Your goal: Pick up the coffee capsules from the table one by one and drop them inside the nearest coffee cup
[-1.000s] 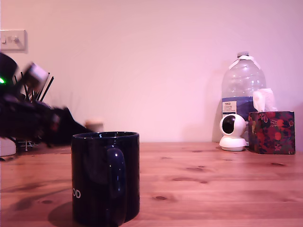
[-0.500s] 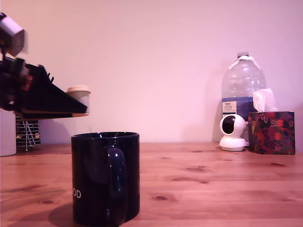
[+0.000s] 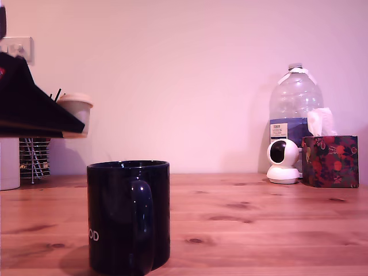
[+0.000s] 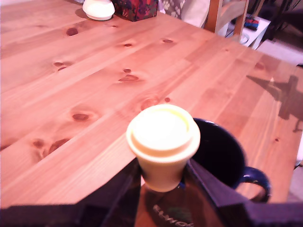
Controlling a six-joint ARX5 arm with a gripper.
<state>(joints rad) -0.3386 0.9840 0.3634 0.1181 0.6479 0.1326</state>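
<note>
A cream coffee capsule (image 3: 76, 109) (image 4: 163, 144) is held in the air between the dark fingers of my gripper (image 3: 72, 125) (image 4: 163, 177), which is shut on it. It hangs high at the exterior view's left, above and to the left of the coffee cup (image 3: 128, 215). That cup is a glossy dark mug with white letters "OD" near its base, standing on the pine table (image 3: 259, 218). In the wrist view the cup (image 4: 222, 151) shows just behind the capsule, its opening partly covered by it.
At the exterior view's right stand a water bottle (image 3: 295, 115), a small white camera (image 3: 283, 161) and a floral tissue box (image 3: 329, 161). A wire holder (image 3: 34, 158) and a white container (image 3: 8, 164) sit at the back left. A chair (image 4: 229, 16) stands beyond the table edge.
My gripper rose from table level with the capsule in it, then drew back toward the exterior view's left and slightly up. The cup has not moved.
</note>
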